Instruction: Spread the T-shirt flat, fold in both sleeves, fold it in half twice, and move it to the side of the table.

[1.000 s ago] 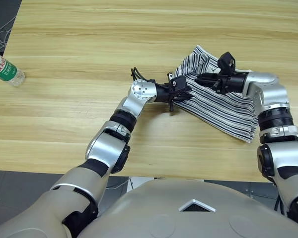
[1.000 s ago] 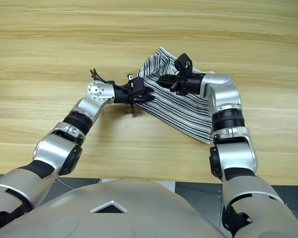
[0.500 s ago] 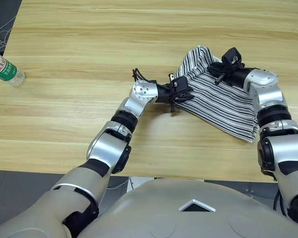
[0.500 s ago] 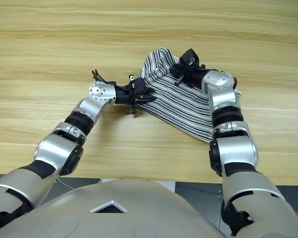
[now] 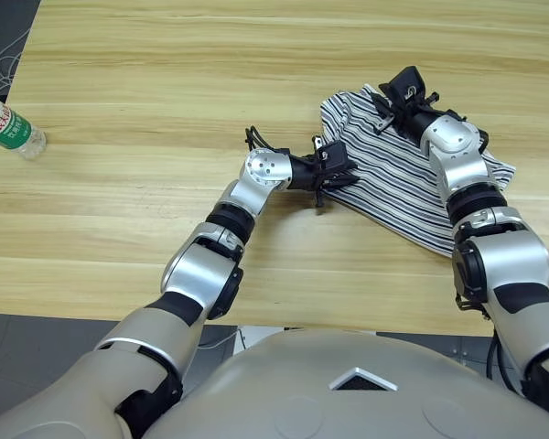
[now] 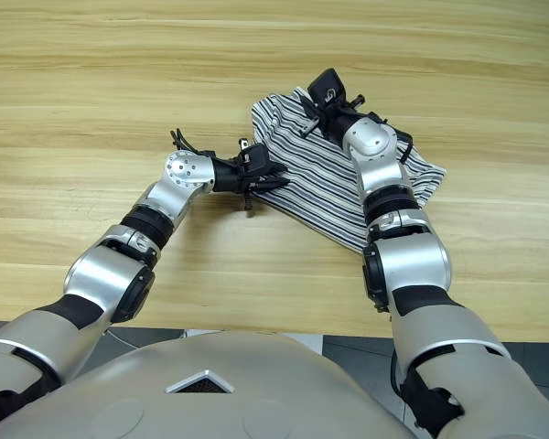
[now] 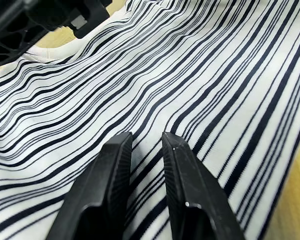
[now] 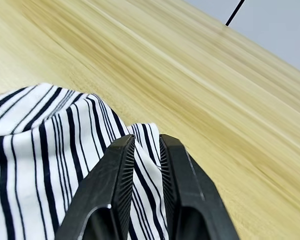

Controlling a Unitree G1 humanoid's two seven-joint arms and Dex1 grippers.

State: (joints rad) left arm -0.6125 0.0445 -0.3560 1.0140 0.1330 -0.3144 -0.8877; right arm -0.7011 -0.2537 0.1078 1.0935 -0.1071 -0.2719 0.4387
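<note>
Since a second ago our right pincer (image 5: 387, 108) has swung away from the middle of the T-shirt (image 5: 393, 197) toward the far edge of the tabletop (image 5: 165, 91), dragging the cloth's upper hem with it. A flap of fabric now spills out on the right side. Our left arm has kept its place.

From the head views, we see the striped T-shirt lying rumpled on the right half of the tabletop, between the near and far edges and not yet spread flat. Our left pincer (image 5: 340, 174) sits at the shirt's left border, pointing right, its fingers slightly apart on the fabric. The right pincer is at the shirt's far border, and its forearm crosses over the cloth. A plastic bottle (image 5: 9, 125) stands upright at the left edge of the tabletop, well apart from the shirt. Its label is green and white, with print too small for us to read.

From the left wrist, we see the two black fingers (image 7: 115, 165) nearly together, with striped cloth running between them and spreading out beyond.

From the right wrist, the fingers (image 8: 117, 175) are clamped on a raised fold at the shirt's edge, a dark stripe showing in the narrow slit between them, with bare wood past it.
</note>
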